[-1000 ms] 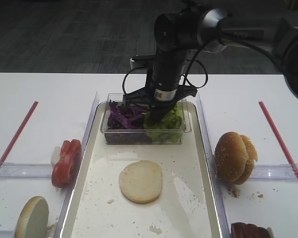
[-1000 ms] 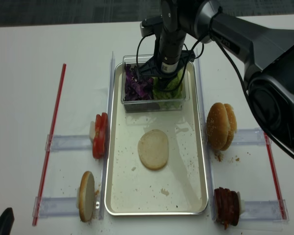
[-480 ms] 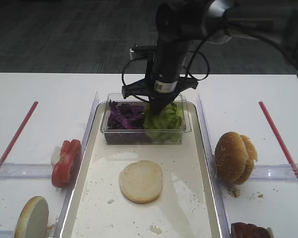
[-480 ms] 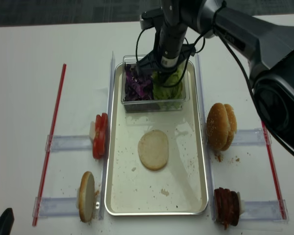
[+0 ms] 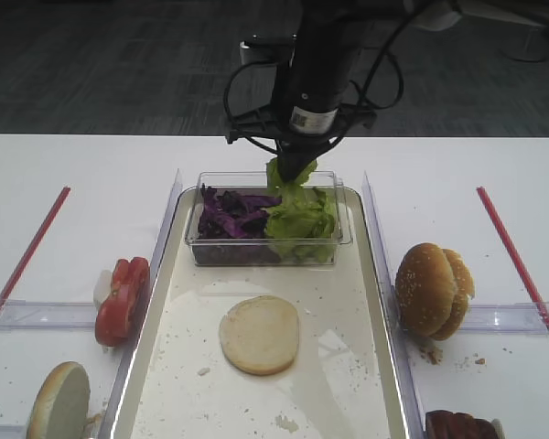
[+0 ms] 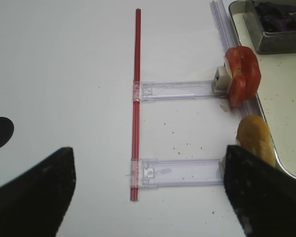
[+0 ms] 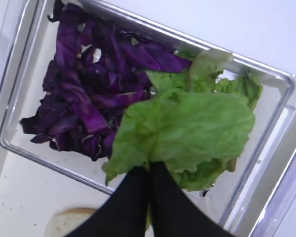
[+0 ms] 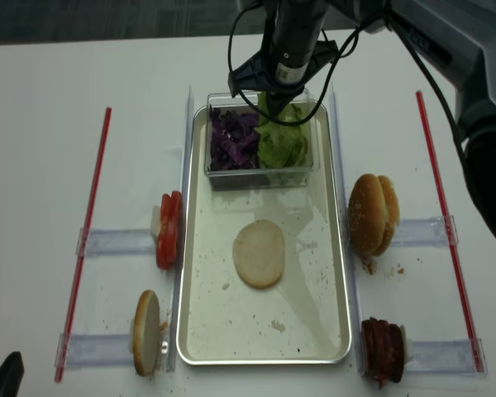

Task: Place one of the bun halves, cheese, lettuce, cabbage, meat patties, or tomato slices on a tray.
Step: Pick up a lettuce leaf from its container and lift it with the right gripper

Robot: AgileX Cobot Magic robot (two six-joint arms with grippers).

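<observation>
Our right fingers (image 7: 149, 170) were pinched together on a lettuce (image 7: 185, 131) leaf, holding it above the clear tub (image 5: 339, 240) of cabbage (image 5: 231, 212) and more greens at the far end of the tray (image 5: 371, 366). A pale bun half (image 5: 259, 334) lay mid-tray. Our left fingers (image 6: 249, 192) stood wide apart over the bench (image 6: 64, 74), well away from the tomato slices (image 6: 241, 75).
</observation>
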